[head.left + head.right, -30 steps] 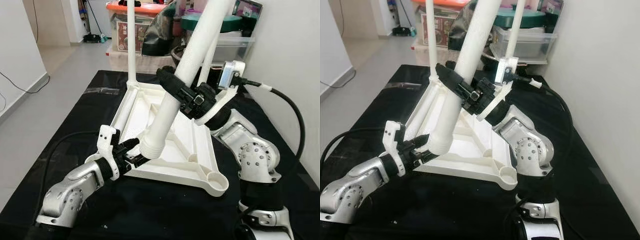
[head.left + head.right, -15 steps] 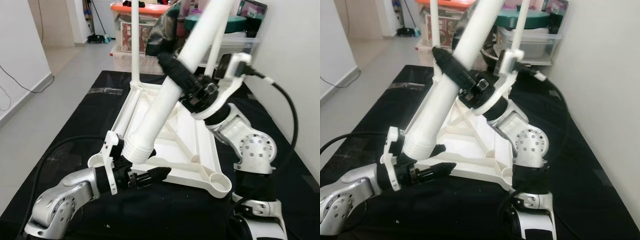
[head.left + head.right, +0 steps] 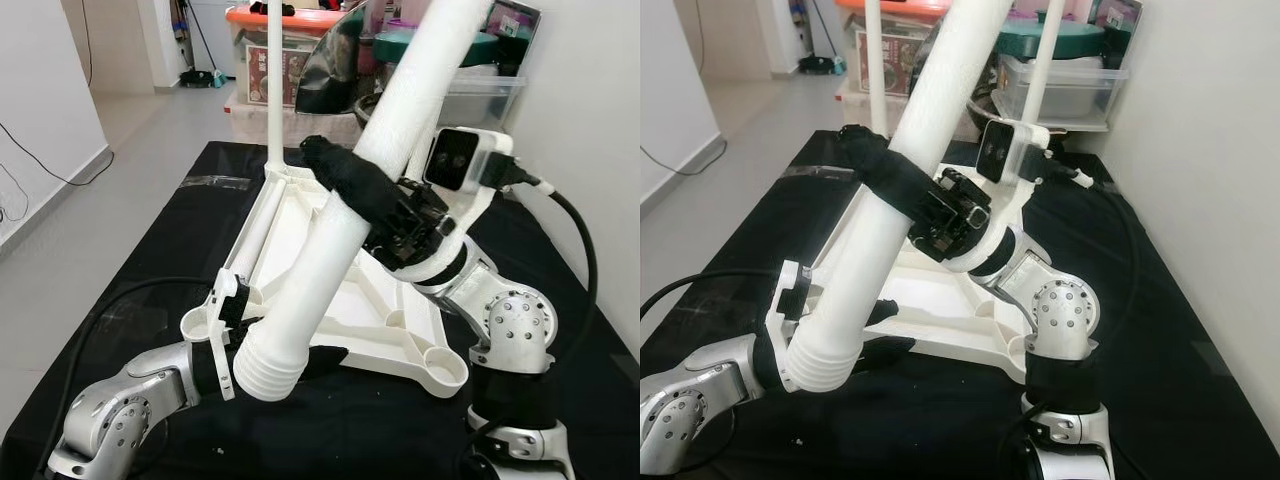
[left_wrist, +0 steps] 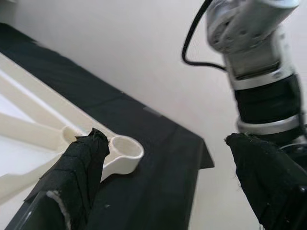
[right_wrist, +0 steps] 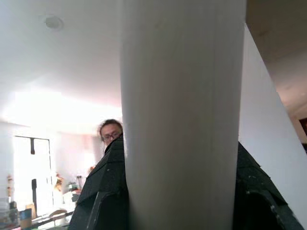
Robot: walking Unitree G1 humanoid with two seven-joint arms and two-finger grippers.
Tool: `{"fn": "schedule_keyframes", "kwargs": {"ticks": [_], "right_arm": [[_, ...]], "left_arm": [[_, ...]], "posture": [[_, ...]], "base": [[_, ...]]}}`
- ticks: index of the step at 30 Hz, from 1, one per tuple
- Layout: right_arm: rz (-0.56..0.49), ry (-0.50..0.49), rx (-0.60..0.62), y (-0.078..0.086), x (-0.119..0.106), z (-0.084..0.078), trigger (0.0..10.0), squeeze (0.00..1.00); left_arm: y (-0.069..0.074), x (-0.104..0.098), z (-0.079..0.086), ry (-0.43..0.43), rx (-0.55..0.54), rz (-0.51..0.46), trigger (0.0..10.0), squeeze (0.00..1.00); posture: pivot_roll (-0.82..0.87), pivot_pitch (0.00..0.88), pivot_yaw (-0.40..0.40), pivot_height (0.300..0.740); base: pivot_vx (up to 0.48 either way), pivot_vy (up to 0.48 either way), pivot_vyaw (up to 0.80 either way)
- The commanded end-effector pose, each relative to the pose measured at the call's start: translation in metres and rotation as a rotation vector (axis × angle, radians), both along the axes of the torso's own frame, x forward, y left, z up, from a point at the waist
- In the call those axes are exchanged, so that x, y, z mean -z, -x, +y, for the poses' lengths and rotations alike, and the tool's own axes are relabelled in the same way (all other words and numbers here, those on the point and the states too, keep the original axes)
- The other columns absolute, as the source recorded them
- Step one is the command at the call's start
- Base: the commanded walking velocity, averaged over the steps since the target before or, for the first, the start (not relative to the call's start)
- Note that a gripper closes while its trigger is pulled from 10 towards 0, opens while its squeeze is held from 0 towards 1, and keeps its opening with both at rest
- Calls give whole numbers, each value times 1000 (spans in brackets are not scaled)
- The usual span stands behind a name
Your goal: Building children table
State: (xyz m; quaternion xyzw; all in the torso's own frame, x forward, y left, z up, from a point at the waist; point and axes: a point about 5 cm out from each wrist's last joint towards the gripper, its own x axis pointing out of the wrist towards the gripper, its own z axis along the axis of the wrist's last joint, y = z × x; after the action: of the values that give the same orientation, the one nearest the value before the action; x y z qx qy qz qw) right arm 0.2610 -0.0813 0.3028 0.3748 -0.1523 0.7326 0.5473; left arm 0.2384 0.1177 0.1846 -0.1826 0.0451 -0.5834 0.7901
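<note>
An upturned white tabletop (image 3: pixel 405 335) lies on the black cloth. Two thin white legs stand in its far corners, one at the back left (image 3: pixel 272 90). My right gripper (image 3: pixel 345 185) is shut on a thick white table leg (image 3: pixel 325 260) and holds it slanted over the top. The leg's ribbed end (image 3: pixel 262 368) hangs past the front edge. My left gripper (image 3: pixel 883 330) sits open just behind that end, its fingers (image 4: pixel 79 165) apart, with nothing between them. An empty corner socket (image 4: pixel 123 149) lies ahead of it.
Plastic storage boxes (image 3: pixel 285 55) stand behind the table. A white wall (image 3: pixel 590 150) runs close along the right side, and open floor (image 3: pixel 110 170) lies to the left. A person's head (image 5: pixel 110 134) shows in the right wrist view.
The right gripper has swung the leg's ribbed end forward and down, off the tabletop's front corner. The left gripper has spread its fingers and now sits just behind that end.
</note>
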Motion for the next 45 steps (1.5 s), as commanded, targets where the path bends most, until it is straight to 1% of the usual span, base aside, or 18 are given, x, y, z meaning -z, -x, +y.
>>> {"fn": "schedule_keyframes", "kwargs": {"ticks": [1, 2, 5, 7, 8, 9, 14, 16, 17, 19, 22, 26, 31, 37, 39, 40, 43, 45], "right_arm": [[3, 14, -72, 6, 5, 7, 0, 0], [0, 11, -77, 6, 5, 7, 0, 0], [-6, 8, -87, 7, 5, 7, 0, 0], [-6, 6, -92, 7, 6, 7, 0, 0], [-6, 5, -95, 6, 6, 6, 0, 0], [-6, 5, -95, 6, 6, 6, 0, 0], [-1, 5, -96, 1, 4, 3, 0, 0], [-1, 5, -96, 1, 4, 3, 0, 0], [19, -1, -85, -3, 3, 2, 0, 0], [37, -15, -61, -9, 2, -2, 0, 0], [38, -19, -54, -11, 2, -3, 0, 0], [17, -15, -34, -16, -2, -11, 0, 0], [12, -13, -41, -15, -2, -11, 0, 0], [13, 10, -70, -10, 6, -11, 0, 0], [15, 24, -76, -9, 10, -10, 0, 0], [19, 51, -83, -8, 15, -9, 0, 0], [22, 86, -82, -8, 22, -8, 0, 0], [30, 110, -73, -10, 26, -6, 0, 0]], "left_arm": [[3, -17, 0, 66, 30, -37, 10000, 0], [4, -20, 0, 83, 39, -36, 10000, 0], [7, -21, 0, 86, 65, -35, 10000, 0], [9, -19, 0, 64, 88, -31, 10000, 0], [14, -17, 1, 44, 122, -23, 10000, 0], [14, -17, 1, 44, 122, -23, 10000, 0], [28, -11, 6, -32, 220, 6, 10000, 0], [28, -11, 6, -32, 220, 6, 10000, 0], [30, -7, 7, -85, 229, -3, 10000, 0], [34, -3, 10, -123, 237, 3, 10000, 0], [35, -3, 11, -126, 238, 5, 10000, 0], [38, 0, 20, -141, 226, 27, 10000, 0], [38, -2, 22, -133, 217, 26, 10000, 0], [37, -11, 27, -90, 196, 2, 10000, 0], [36, -13, 29, -79, 192, 1, 10000, 0], [36, -16, 31, -67, 191, -3, 10000, 0], [37, -20, 31, -61, 199, -13, 10000, 0], [40, -23, 27, -57, 229, -16, 10000, 0]], "posture": [[90, 0, -84, 740], [90, 0, -84, 740], [90, 0, -84, 740], [96, 0, -87, 740], [96, 0, -87, 740], [96, 0, -87, 740], [100, 0, -86, 740], [100, 0, -86, 740], [105, 0, -88, 740], [108, 0, -91, 740], [108, 0, -91, 740], [109, 0, -92, 740], [110, 0, -92, 740], [113, 0, -92, 740], [118, 0, -93, 740], [118, 0, -92, 740], [118, 0, -92, 740], [121, 0, -92, 740]], "base": [[0, 0, 0], [0, 0, 0], [0, 0, 0], [0, 0, 0], [0, 0, 0], [0, 0, 0], [0, 0, 0], [0, 0, 0], [0, 0, 0], [0, 0, 0], [0, 0, 0], [0, 0, 0], [0, 0, 0], [0, 0, 0], [0, 0, 0], [0, 0, 0], [0, 0, 0], [0, 0, 0]]}}
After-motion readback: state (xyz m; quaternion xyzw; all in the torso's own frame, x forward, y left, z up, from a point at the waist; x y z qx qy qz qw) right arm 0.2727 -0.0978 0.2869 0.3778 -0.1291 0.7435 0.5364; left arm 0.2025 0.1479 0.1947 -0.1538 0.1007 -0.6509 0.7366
